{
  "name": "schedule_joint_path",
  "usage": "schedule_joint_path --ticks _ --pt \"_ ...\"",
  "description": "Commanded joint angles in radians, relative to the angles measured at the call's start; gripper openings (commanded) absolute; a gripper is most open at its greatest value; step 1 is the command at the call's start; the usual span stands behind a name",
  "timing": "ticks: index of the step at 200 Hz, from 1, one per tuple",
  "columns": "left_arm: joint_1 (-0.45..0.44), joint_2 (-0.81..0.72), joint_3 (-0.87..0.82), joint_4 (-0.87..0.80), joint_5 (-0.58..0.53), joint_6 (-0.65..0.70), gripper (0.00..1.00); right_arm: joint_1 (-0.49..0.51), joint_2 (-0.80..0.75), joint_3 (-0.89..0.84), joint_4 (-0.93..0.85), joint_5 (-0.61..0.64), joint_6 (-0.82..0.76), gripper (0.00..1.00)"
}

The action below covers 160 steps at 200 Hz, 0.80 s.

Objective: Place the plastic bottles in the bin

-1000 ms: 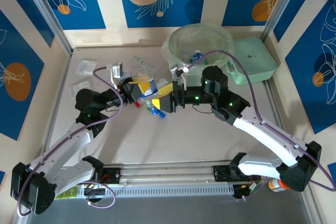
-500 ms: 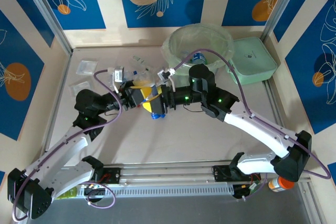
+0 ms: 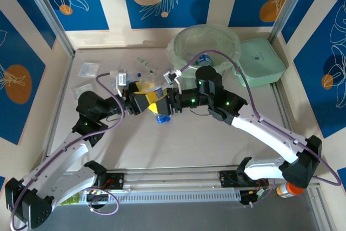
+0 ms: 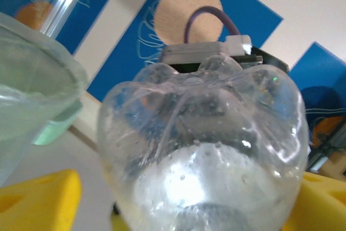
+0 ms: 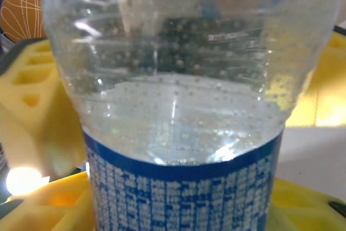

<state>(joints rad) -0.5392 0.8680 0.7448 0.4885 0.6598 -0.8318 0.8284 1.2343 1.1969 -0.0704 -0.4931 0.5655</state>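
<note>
The right gripper [image 3: 165, 105] is clamped on a clear, blue-labelled plastic bottle [image 5: 178, 106] above mid-table; its arm reaches leftward, elbow bent; the left gripper [image 3: 141, 100] faces it, jaws apart round the bottle's base; the left arm stretches up and rightward; the bin [image 3: 178, 41] stands just behind.

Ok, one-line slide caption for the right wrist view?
Close-up of a clear, droplet-beaded plastic bottle with a blue printed label, seated between the wrist's yellow fingers.
</note>
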Motion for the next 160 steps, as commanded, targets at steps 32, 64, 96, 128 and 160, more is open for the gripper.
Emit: schedule_joint_path --ticks 32,64,96,128,160 --pt "-0.005 -0.216 0.101 -0.444 -0.426 0.353 0.99 -0.157 -0.09 0.082 -0.259 0.174 -0.091 0.51" --pt "-0.005 -0.165 0.142 -0.679 -0.579 0.471 0.95 -0.355 -0.048 0.214 -0.396 0.311 -0.121 0.49" --pt "-0.006 -0.047 0.214 -0.888 -0.677 0.533 0.93 -0.494 0.115 0.437 -0.511 0.397 -0.171 0.48" --pt "-0.008 -0.055 0.202 -0.874 -0.653 0.543 0.94 -0.558 0.318 0.646 -0.61 0.441 -0.193 0.48" --pt "-0.008 -0.08 0.176 -0.846 -0.671 0.545 0.94 -0.58 0.523 0.844 -0.734 0.457 -0.208 0.45"
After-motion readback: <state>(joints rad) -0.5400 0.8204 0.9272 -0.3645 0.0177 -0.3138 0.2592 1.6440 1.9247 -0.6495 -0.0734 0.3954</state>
